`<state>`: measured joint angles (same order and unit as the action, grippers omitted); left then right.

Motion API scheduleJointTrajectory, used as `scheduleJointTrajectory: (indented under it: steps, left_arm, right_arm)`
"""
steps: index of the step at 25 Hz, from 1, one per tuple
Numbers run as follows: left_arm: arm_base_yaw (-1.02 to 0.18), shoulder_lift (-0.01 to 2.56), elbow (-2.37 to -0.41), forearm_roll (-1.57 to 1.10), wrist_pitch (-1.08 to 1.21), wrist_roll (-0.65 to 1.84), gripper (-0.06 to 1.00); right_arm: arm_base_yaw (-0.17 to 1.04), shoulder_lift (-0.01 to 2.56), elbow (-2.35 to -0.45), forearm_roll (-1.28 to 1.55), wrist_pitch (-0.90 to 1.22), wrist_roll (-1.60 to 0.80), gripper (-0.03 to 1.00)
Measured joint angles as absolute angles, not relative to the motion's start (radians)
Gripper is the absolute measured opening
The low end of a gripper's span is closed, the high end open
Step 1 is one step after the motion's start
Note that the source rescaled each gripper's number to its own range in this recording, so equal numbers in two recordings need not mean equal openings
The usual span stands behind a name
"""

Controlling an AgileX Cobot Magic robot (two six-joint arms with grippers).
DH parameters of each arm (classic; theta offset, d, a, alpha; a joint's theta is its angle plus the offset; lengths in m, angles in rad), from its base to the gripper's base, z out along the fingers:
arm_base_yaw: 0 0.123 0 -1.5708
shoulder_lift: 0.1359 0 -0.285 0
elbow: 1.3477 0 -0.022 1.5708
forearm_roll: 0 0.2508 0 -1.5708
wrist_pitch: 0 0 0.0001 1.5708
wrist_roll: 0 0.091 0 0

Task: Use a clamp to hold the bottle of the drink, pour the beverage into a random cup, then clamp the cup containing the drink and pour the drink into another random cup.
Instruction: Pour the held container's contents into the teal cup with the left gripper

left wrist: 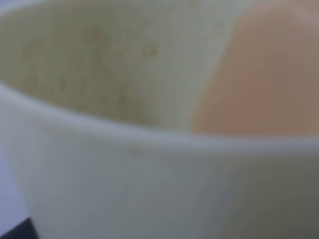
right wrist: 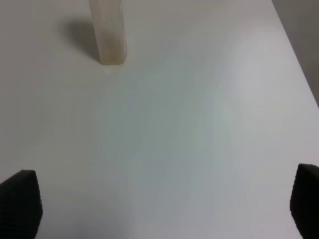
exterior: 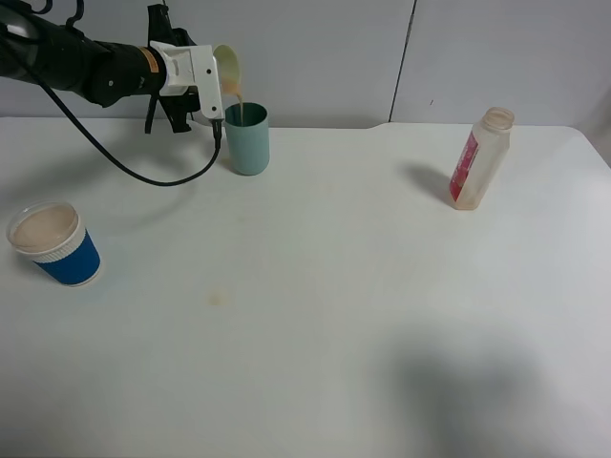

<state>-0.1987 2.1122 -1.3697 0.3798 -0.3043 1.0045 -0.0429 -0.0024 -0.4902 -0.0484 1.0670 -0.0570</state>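
Exterior high view. White table (exterior: 315,315), matte, with a faint tan stain near its front left. Left gripper (exterior: 212,93), white housing on a black arm, reaches in from the upper left and is clamped on a pale cream cup (exterior: 229,67), held tipped above a teal cup (exterior: 247,138). A thin stream of tan drink (exterior: 239,97) falls from the cream cup's rim into the teal cup, which stands upright at the back left of the table. Blue paper cup (exterior: 57,245), white-rimmed and filled with pale brownish drink, stands at the left edge, well apart from the teal cup. Bottle (exterior: 480,158), clear plastic with a red label, uncapped, stands upright at the back right, nearly drained.

Left wrist view. Cream cup (left wrist: 149,179) fills the frame, blurred; tan drink (left wrist: 264,79) pools against its inner wall at one side. Fingers hidden.

Right wrist view. Right gripper (right wrist: 164,204) hangs over bare table (right wrist: 199,124), its two dark fingertips (right wrist: 20,201) spread wide, nothing between them. Bottle (right wrist: 108,32) base stands farther off, casting a shadow.
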Motion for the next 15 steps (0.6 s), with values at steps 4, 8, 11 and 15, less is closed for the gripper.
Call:
scheduleJointTrajectory:
  steps: [4,8,11,15]
  left_arm:
    - [-0.199,2.112,-1.370,0.378,-0.300,1.018,0.03]
    - [-0.199,2.112,-1.370,0.377,-0.297,1.046,0.03]
    - [-0.199,2.112,-1.370,0.377,-0.297,1.054,0.03]
    - [-0.199,2.112,-1.370,0.377,-0.296,1.076,0.03]
  right_arm:
    - [-0.043,-0.002,-0.490,-0.048,1.067,-0.057,1.00]
    - [-0.043,-0.002,-0.490,-0.048,1.067,-0.057,1.00]
    - [-0.043,-0.002,-0.490,-0.048,1.067,-0.057,1.00]
    - [-0.043,-0.002,-0.490,-0.048,1.067,-0.057,1.00]
